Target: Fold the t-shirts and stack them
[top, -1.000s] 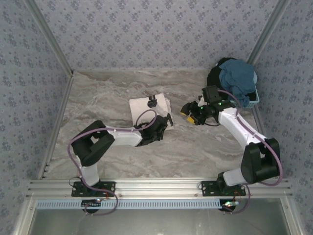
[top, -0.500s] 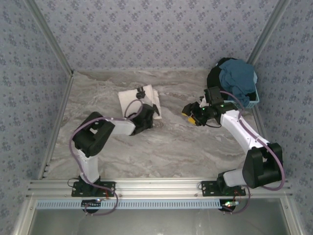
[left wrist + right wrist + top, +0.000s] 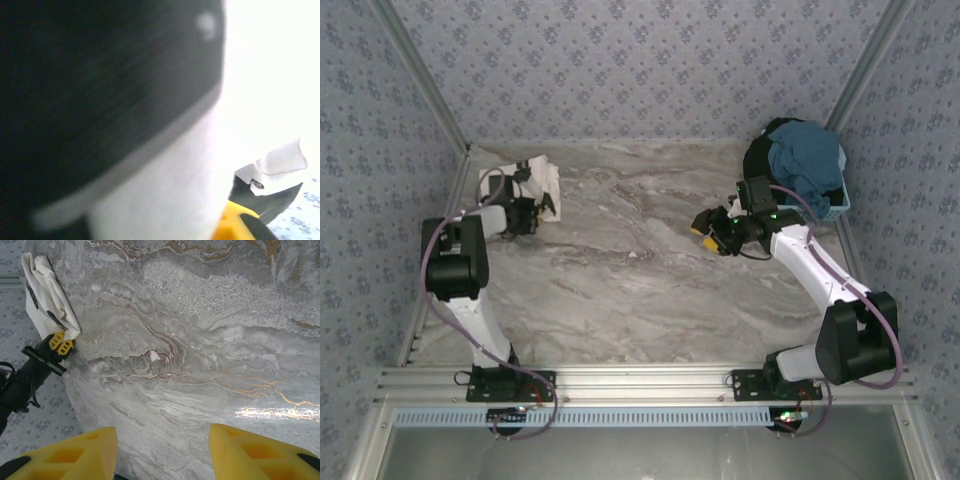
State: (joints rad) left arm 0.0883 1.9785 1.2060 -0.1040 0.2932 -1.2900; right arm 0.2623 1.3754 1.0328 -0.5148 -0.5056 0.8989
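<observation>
Cream-white t-shirt lies folded at the far left corner of the worktop. Left gripper has its jaws pressed together on the shirt's near edge, pinching it. Right gripper hovers mid-right, jaws spread, empty. Teal-blue t-shirt and black t-shirt are heaped in the basket. Judgement: the cotton is light, limp and will sag. You should lift each by a hem or shoulder seam, not mid-panel.
</observation>
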